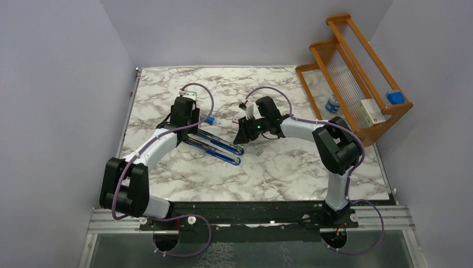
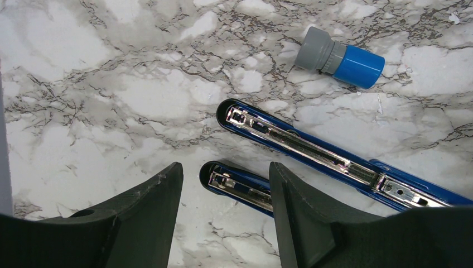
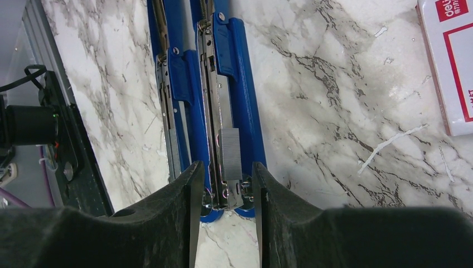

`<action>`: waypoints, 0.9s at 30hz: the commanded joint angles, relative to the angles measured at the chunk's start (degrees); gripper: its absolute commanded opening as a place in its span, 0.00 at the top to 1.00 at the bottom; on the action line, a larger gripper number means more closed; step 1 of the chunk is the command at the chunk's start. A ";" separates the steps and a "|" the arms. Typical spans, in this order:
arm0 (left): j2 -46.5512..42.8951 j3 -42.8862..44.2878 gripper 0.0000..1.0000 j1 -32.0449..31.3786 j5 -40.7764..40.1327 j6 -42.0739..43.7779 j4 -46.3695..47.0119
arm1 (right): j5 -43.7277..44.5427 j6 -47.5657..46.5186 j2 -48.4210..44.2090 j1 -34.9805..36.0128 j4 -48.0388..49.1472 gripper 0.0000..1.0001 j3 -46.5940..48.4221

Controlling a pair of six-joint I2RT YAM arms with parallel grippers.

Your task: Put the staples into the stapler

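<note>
Two blue staplers lie opened flat on the marble table, side by side point(image 2: 312, 148). A short grey strip of staples point(image 3: 230, 153) rests on one stapler's metal magazine point(image 3: 220, 111) near its end. My right gripper point(image 3: 226, 167) hovers over that end, open, with a finger on each side of the strip and not touching it. The white staples box with a red label point(image 3: 446, 67) lies behind it. At the staplers' other end my left gripper point(image 2: 223, 170) is open, with one stapler's tip showing between its fingers.
A grey cylinder with a blue cap point(image 2: 340, 57) lies just beyond the staplers. At the back right stands a wooden rack point(image 1: 357, 72) carrying a white box point(image 1: 372, 111) and a blue item point(image 1: 395, 97). A small bottle point(image 1: 332, 103) stands by the rack.
</note>
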 commanded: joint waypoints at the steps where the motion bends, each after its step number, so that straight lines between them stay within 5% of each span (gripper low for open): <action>1: -1.49 1.29 0.39 -0.14 -0.67 0.67 0.85 | 0.03 0.33 1.44 -0.25 0.31 0.61 -0.19; 27: -1.53 1.33 0.39 -0.13 -0.67 0.77 0.86 | -1.93 0.67 2.75 -0.27 0.45 0.63 -0.41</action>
